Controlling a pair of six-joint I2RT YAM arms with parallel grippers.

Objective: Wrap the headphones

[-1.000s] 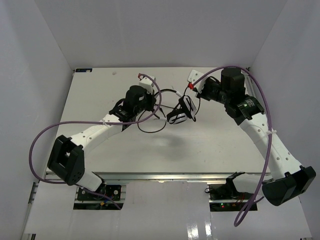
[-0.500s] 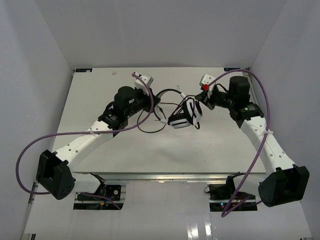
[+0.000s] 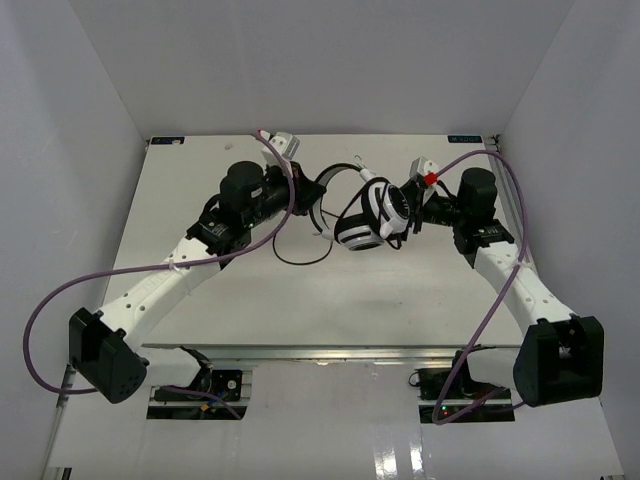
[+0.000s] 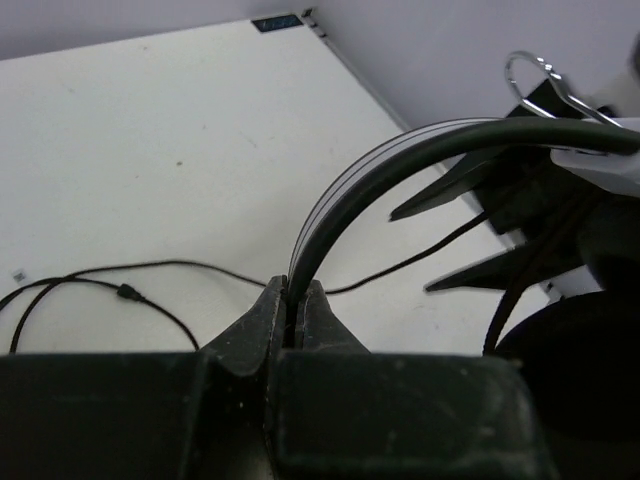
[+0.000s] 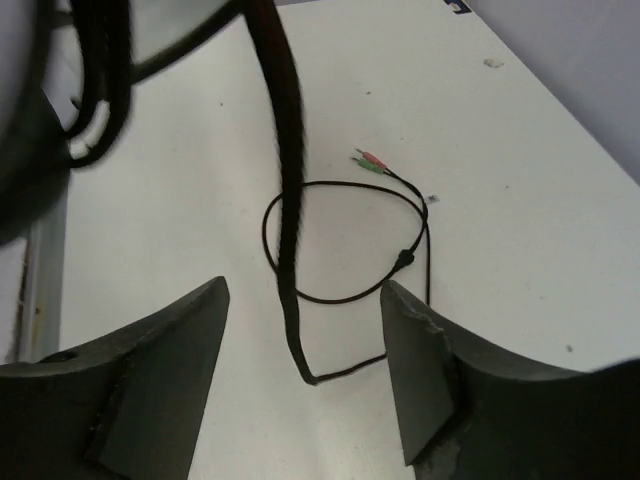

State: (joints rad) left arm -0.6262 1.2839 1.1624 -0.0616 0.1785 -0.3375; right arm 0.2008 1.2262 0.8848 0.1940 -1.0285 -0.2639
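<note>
Toward the far middle of the desk [image 3: 300, 310], the headphones [image 3: 370, 215] are held off the surface. The left arm's fingers [image 4: 250, 330] are clamped shut on the thin headband [image 4: 400, 160], and that appears to be the only grip. The right arm's fingers [image 5: 175, 340] stand apart. The cable [image 5: 290, 200] hangs loose between them, gripped by neither, and its slack lies looped on the desk with the plug [image 5: 368, 158] at the far end. With nothing pinning the cable, any turns already made could slacken. The ear cups may swing or twist on the narrow headband hold. A closing pinch could also miss the dangling strand.
</note>
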